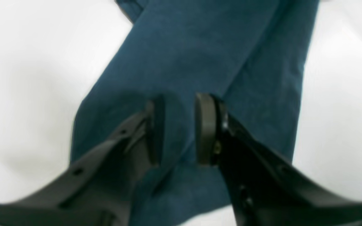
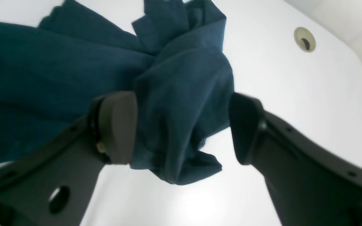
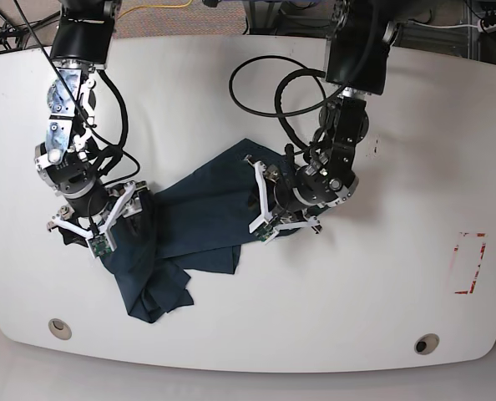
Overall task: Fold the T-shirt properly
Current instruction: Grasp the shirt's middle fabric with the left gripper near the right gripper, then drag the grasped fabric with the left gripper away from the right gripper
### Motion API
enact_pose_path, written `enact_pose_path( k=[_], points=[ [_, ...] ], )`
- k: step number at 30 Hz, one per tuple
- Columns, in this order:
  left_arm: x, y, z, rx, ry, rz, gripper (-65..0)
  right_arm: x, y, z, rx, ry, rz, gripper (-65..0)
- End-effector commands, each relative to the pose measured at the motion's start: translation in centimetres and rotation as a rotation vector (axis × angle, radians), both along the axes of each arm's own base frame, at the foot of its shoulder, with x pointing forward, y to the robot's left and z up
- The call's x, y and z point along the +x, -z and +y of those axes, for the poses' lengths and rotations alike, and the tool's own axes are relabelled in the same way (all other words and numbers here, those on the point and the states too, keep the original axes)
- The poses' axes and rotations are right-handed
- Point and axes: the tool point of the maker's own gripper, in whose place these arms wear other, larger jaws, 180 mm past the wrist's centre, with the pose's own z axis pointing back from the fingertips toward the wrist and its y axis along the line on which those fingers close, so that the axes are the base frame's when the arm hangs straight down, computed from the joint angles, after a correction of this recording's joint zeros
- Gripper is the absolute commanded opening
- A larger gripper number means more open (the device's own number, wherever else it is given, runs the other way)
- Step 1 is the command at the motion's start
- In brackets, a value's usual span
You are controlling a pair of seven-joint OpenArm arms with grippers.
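While my left gripper point(image 1: 179, 128) stands a little apart above the T-shirt point(image 3: 202, 209), it holds nothing. My right gripper point(image 2: 184, 128) is wide open above a bunched fold. The shirt lies crumpled on the white table point(image 3: 356, 284) between both arms.

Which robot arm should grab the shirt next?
Probably the right. Its gripper is wide open above a bunched-up lump of the shirt. The left gripper only has flat cloth below its narrow jaws.
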Motion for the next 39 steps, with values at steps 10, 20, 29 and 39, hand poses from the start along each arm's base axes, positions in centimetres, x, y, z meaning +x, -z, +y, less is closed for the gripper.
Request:
enact_pose_path(
  k=[10,20,29,39],
  points=[
    [0.6,2.2,-1.5,-0.010,0.044,0.042,-51.9,0.4,-1.3,-0.2,-0.004,-0.002,-0.045,-22.6],
    [0.5,3.9,-2.2,-0.034,0.062,0.085,-30.8,-0.1,-0.3,0.7,0.025,-0.006,-0.023,-22.3],
    [1.4,4.3,0.0,-0.014,0.031,0.073,-20.3,-0.1,-0.2,0.9,0.040,-0.004,-0.024,-22.1],
    [3.5,3.4,5.1,0.009,-0.110,0.035,-18.7,-0.1,-0.4,0.9,0.061,-0.001,-0.029,-22.1]
  ],
)
